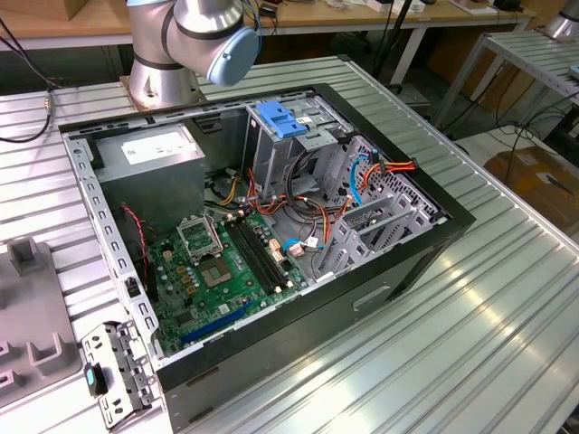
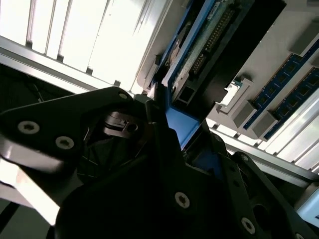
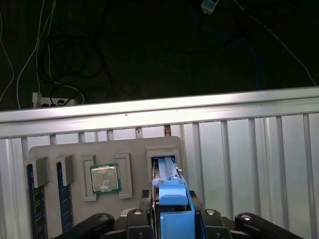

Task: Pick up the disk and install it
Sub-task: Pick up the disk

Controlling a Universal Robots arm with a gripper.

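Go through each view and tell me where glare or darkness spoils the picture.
Exterior view: even light, with bright streaks of glare on the ribbed table. Second wrist view: the table slats are washed out white, and the end effector is a dark shape against them. First wrist view: black beyond the table edge, while the disk is well lit.

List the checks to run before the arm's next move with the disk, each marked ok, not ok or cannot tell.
1. Tool closed on the disk's blue carrier: ok, in both wrist views.
2. Disk out of the grey tray slot: not ok, its end sits inside.
3. Computer case open: ok.
4. Cables clear of the drive cage: cannot tell.
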